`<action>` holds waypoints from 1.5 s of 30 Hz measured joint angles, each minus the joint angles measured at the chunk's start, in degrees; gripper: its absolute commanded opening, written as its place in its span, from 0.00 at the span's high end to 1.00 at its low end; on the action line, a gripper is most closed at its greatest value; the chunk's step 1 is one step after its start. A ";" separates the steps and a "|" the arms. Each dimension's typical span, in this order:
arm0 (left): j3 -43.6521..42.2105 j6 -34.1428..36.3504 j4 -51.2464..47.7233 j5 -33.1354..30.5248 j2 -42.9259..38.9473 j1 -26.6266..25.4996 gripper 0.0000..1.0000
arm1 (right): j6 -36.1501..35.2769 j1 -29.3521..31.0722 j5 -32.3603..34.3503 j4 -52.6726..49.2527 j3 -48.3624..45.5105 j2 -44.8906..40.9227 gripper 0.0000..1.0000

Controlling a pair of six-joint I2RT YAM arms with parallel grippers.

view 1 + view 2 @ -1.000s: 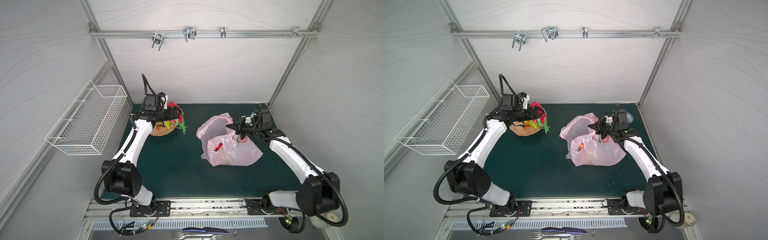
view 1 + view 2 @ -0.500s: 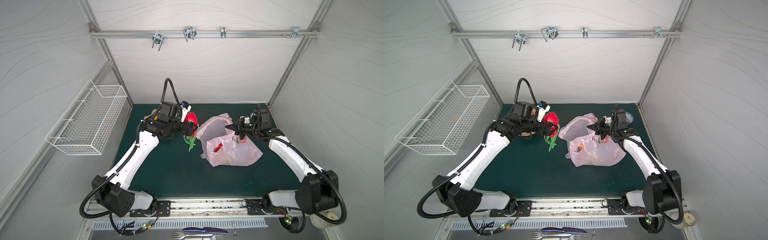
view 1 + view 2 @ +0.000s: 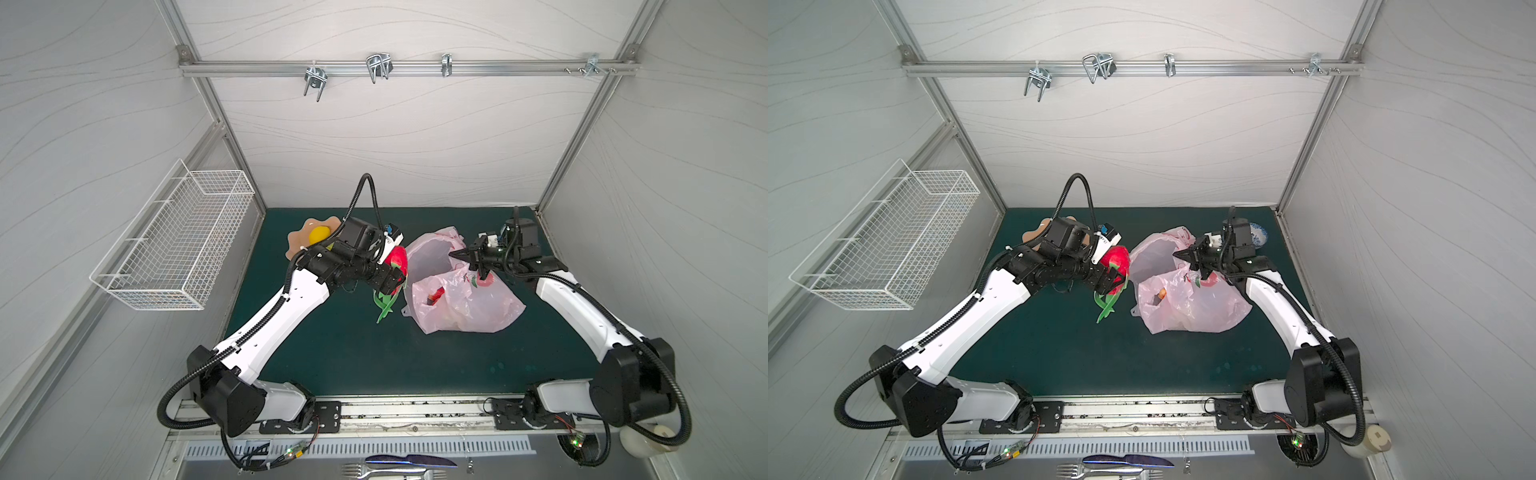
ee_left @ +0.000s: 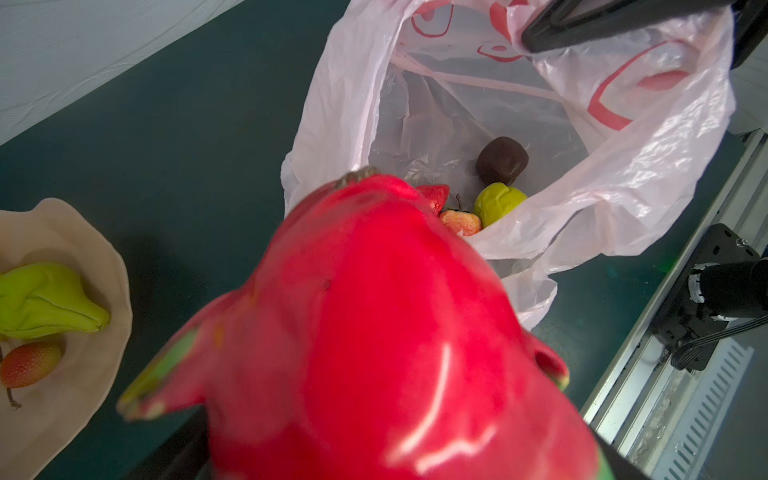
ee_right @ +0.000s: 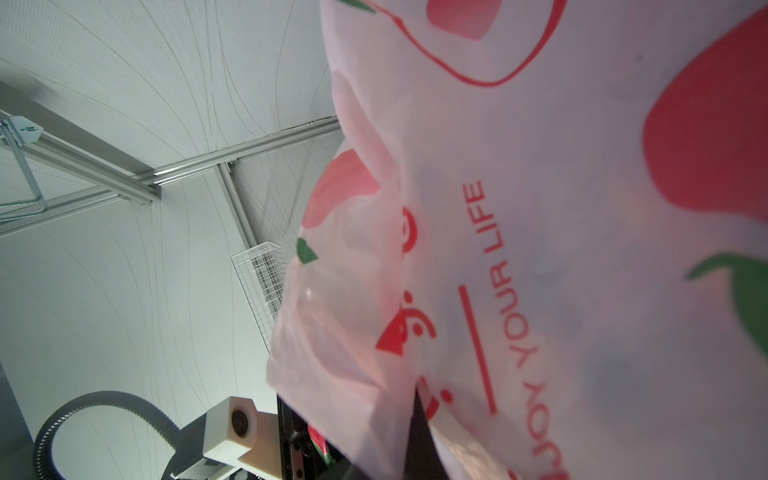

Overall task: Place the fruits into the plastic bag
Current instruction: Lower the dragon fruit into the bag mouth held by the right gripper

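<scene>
While beside plastic bag (image 3: 478,309), dragon fruit (image 3: 397,258)

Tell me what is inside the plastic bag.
In the plastic bag: a dark brown round fruit, a yellow-green fruit and red pieces. The dragon fruit hides the rest.

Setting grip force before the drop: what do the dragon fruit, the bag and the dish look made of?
The dragon fruit looks like moulded plastic, glossy: sharp white highlights on its skin. The plastic bag is thin translucent film, crinkled all over. The dish is matte peach with a scalloped rim; ceramic or plastic, I cannot tell.
</scene>
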 measured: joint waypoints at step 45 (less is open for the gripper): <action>16.92 0.11 8.52 6.58 27.52 0.44 0.97 | 0.55 1.18 0.00 0.81 0.00 0.02 1.00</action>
